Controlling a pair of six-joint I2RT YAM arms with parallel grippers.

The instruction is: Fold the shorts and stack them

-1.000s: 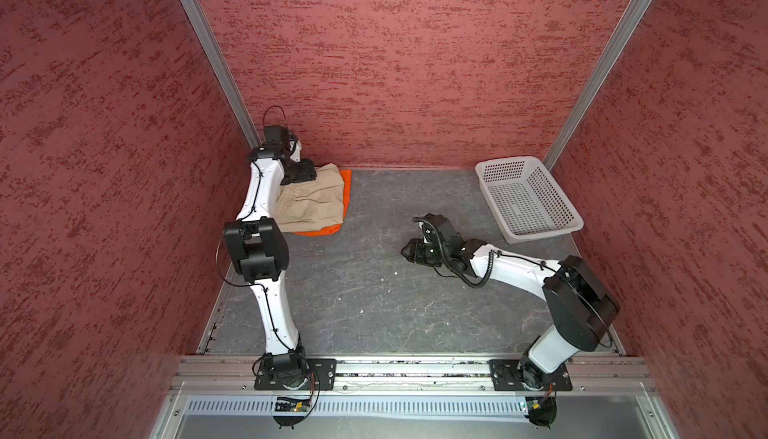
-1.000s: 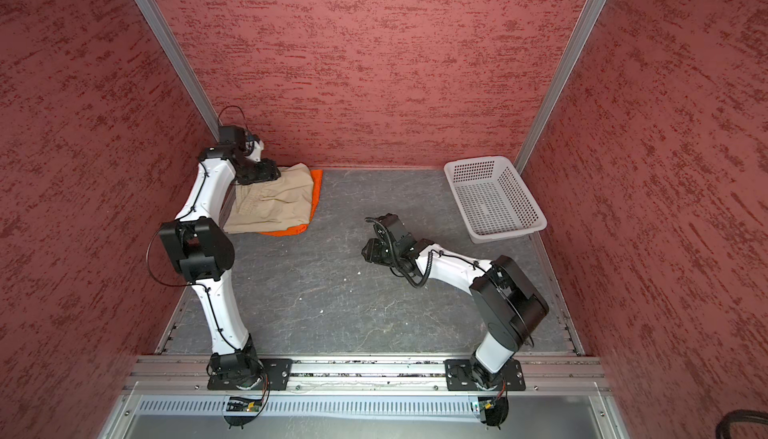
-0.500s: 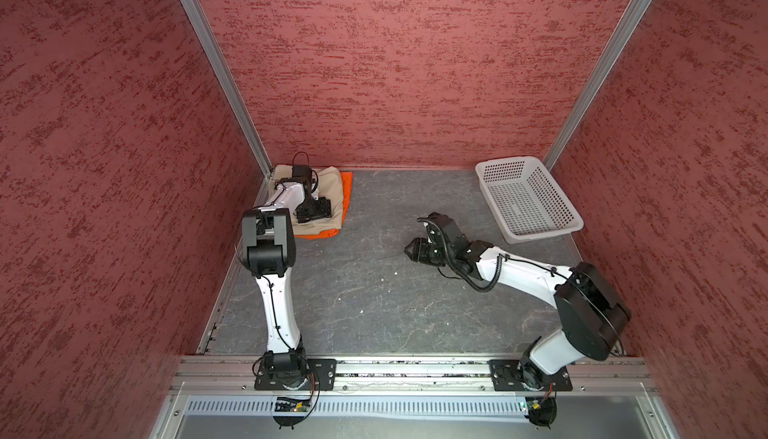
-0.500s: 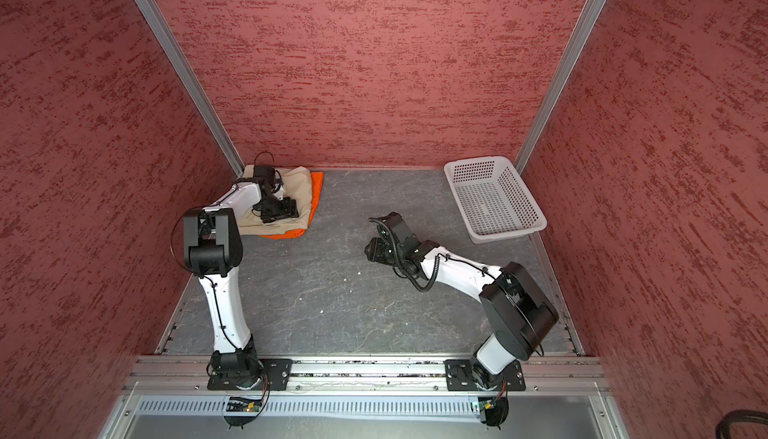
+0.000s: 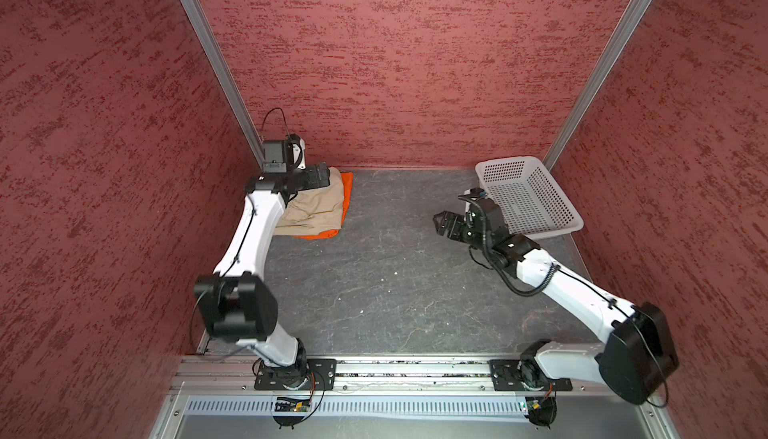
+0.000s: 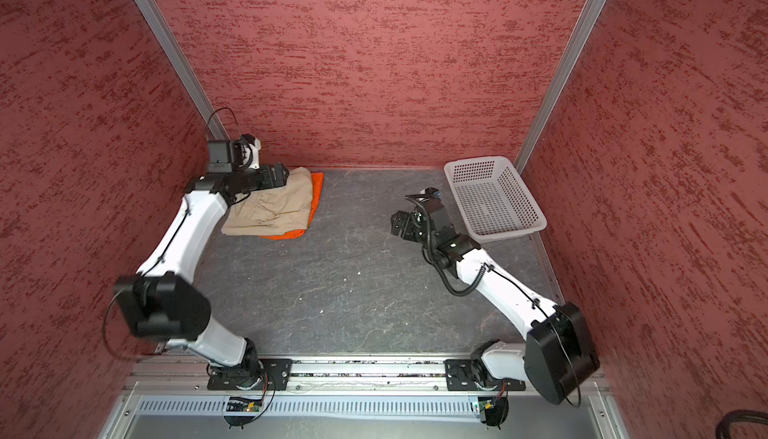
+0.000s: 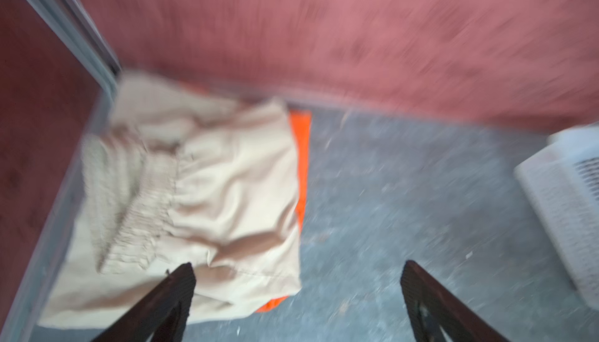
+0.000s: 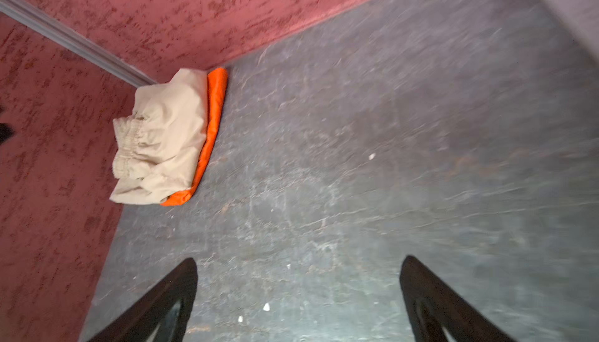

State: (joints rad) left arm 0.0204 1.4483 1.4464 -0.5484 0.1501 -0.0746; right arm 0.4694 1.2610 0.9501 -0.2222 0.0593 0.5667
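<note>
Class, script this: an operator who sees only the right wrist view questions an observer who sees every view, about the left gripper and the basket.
Operator: Is the left gripper gripping the beige shorts?
Observer: No. The left wrist view shows it open, holding nothing.
Operator: Is anything in the white basket?
Observer: No. In both top views it holds nothing; it stands by the back right corner.

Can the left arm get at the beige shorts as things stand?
Probably yes: the left pincer hangs open, though high up and well away from the beige shorts, which lie uncovered on top of the orange shorts.
</note>
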